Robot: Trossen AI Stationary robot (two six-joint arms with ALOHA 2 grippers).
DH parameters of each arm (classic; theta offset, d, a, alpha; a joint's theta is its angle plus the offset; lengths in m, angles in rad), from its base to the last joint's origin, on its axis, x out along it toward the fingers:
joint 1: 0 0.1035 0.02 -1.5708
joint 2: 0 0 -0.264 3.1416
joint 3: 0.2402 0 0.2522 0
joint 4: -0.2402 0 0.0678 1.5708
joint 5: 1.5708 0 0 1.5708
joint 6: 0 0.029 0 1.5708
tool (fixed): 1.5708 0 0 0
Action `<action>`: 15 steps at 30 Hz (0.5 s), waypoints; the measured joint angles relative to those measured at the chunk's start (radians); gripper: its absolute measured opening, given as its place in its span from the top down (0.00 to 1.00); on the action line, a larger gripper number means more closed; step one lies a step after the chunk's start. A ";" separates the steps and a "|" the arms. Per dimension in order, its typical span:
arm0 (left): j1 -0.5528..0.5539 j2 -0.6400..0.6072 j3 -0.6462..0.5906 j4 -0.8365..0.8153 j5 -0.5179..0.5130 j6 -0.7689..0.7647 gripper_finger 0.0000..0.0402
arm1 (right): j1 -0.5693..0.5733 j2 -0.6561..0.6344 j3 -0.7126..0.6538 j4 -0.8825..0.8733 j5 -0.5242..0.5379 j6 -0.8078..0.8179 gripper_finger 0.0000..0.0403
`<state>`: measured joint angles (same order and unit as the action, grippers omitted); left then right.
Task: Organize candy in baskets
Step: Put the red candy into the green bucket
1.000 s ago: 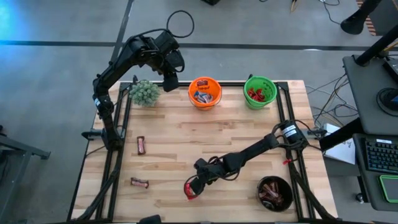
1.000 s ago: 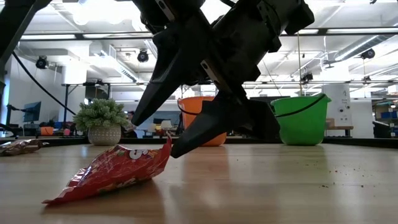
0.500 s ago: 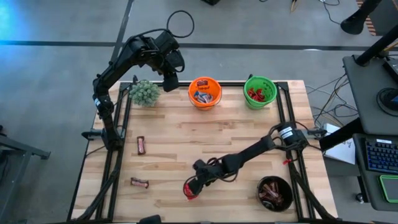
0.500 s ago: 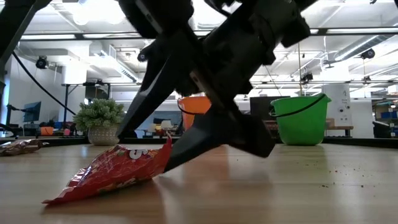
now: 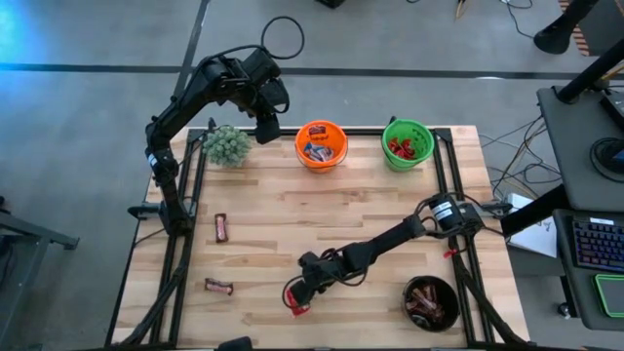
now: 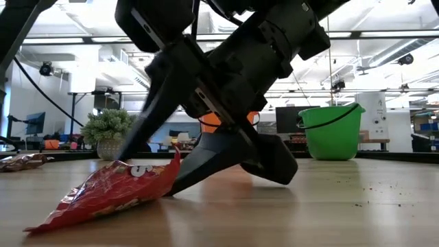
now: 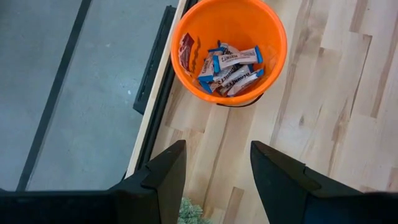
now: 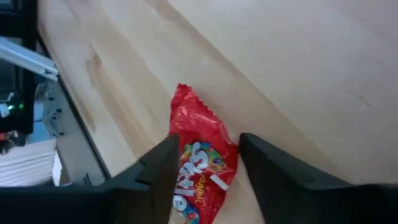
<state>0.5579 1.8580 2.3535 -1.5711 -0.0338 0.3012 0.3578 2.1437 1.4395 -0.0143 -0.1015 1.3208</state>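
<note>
Right pincer (image 5: 295, 300): fingers spread, straddling red candy packet (image 5: 295, 304), one each side; no squeeze visible yet.
Left pincer (image 5: 265, 127): parted, empty, above back edge of desk (image 5: 322, 210) beside orange pail (image 5: 321, 143).
Packet place: near front edge, between both front corners.
Risk: thin foil lying flat could slide ahead of closing fingers or crumple out; if only a corner is pinched, likely to drop on lift.
Long axis: roughly front-to-back across desk.
Pointing: torn tip toward front edge, seemingly.
Likely goal: green pail (image 5: 408, 143), holding red sweets.
</note>
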 joint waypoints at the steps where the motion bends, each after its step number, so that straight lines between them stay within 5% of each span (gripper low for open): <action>1: 0.000 0.000 0.000 0.000 0.000 0.000 0.60 | 0.000 0.000 0.001 -0.016 0.000 0.008 0.60; 7: 0.000 0.000 0.000 0.000 0.000 0.000 0.60 | 0.001 0.000 0.001 -0.063 -0.010 0.009 0.93; 15: 0.000 0.000 0.000 0.000 0.000 0.000 0.60 | 0.003 -0.031 -0.004 -0.090 -0.018 -0.019 0.98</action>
<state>0.5583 1.8580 2.3535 -1.5710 -0.0338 0.3014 0.3603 2.1129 1.4357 -0.1039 -0.1192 1.3017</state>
